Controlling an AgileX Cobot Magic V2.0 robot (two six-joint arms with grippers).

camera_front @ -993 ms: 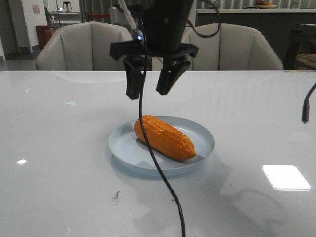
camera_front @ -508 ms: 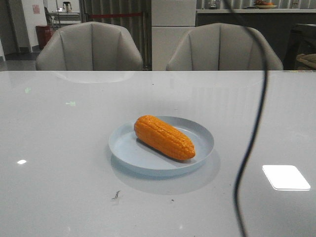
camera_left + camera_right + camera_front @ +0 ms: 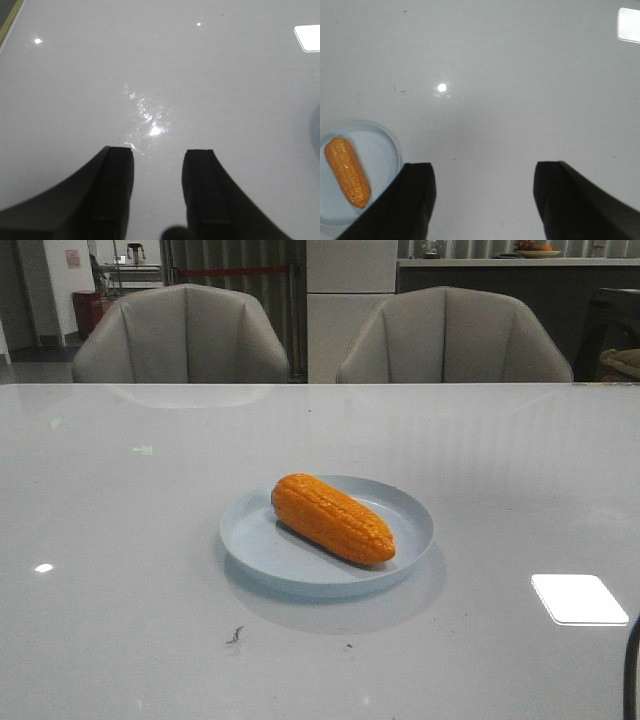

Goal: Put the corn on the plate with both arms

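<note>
Corn [image 3: 333,518] is lying diagonally inside the plate [image 3: 410,517], touching nothing else. Left gripper [image 3: 157,155] is hanging over bare table [image 3: 150,520], jaws apart, empty. Right gripper [image 3: 484,172] is moving away high above the table, jaws wide, empty. Risk: the cob is glossy and rounded; a knock to the plate could be rolling it over the low rim.
</note>
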